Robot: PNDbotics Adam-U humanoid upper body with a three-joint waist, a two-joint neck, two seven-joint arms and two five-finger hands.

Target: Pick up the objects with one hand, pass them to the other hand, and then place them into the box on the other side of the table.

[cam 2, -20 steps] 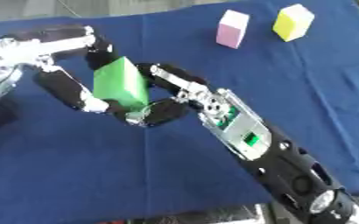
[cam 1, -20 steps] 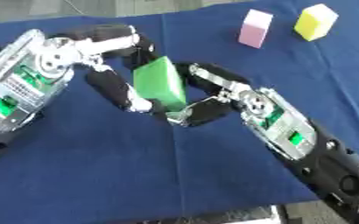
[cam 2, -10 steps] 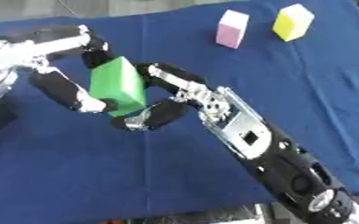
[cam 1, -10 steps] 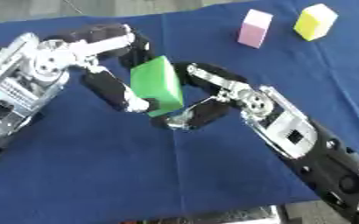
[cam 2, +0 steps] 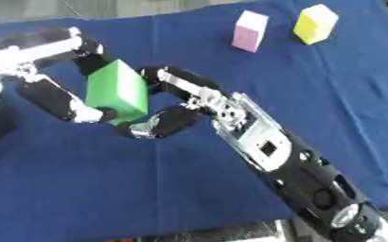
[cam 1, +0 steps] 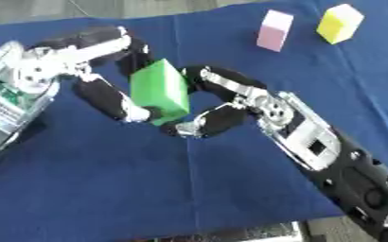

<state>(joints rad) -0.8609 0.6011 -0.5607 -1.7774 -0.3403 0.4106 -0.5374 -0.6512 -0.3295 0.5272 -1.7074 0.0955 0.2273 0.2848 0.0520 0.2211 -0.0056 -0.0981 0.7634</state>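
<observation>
1. The left hand (cam 1: 61, 71) is reaching in from the left side, its fingers and thumb curling round the green block (cam 1: 159, 91) from the block's left; one dark finger is running over the block's top left corner and another is pressing near its lower left edge.
2. The right hand (cam 1: 247, 101) is coming in from the lower right, its fingers curving round the same block from the opposite side, one arching against the upper right edge and the thumb curling under the lower corner.
3. The green block is sitting tilted between the two hands, touching both, above the blue cloth (cam 1: 106, 189).
4. Well beyond the right hand, toward the far edge of the cloth, a pink block (cam 1: 274, 30) is standing upright.
5. Just to the right of the pink one, a yellow block (cam 1: 339, 22) is standing, apart from it.
</observation>
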